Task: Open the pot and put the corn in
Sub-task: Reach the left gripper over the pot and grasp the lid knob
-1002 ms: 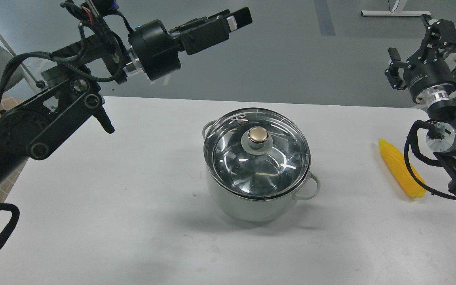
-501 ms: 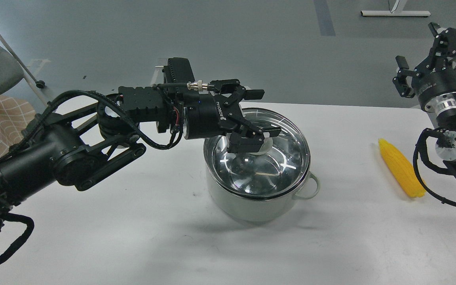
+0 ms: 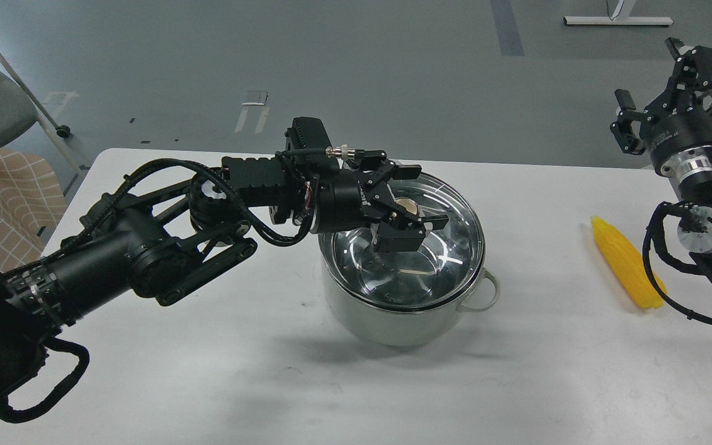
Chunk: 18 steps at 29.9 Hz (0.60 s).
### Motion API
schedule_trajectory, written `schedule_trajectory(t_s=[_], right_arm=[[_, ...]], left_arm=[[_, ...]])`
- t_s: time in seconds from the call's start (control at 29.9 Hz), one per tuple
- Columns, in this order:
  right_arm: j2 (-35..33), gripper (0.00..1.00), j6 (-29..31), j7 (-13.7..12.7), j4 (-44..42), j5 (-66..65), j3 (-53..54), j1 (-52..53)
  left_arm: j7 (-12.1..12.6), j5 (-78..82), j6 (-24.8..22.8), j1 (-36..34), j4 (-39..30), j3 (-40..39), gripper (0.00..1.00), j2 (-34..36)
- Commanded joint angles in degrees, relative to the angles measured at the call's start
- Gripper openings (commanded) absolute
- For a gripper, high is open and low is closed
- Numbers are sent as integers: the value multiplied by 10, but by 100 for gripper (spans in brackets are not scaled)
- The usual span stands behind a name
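Grey-green pot, yellow corn, perhaps brass knob.

Left end effector straddles the lidded pot's knob, fingers apart.

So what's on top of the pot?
A glass lid covers the pot. The left gripper straddles its brass knob, fingers apart. Through the glass, only shiny steel shows; the gripper hides part of the inside.

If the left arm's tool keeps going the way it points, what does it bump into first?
Probably the brass knob of the glass lid on the pot. The left tool points right with its fingers either side of the knob. Depth is hard to judge, so it may already touch.
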Motion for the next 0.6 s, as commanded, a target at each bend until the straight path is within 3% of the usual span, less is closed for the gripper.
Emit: schedule_trajectory(t_s=[0.0, 0.4, 0.5, 0.57], right_arm=[[0, 100, 0, 0, 0, 0, 0, 0], [3, 100, 0, 0, 3, 0, 0, 0], [3, 100, 0, 0, 5, 0, 0, -1], [3, 100, 0, 0, 5, 0, 0, -1]], left_arm=[[0, 0, 2, 3, 0, 1, 96, 2], [0, 0, 3, 27, 1, 6, 90, 10], [0, 0, 3, 30, 1, 6, 80, 10], [0, 0, 3, 33, 1, 6, 62, 13]])
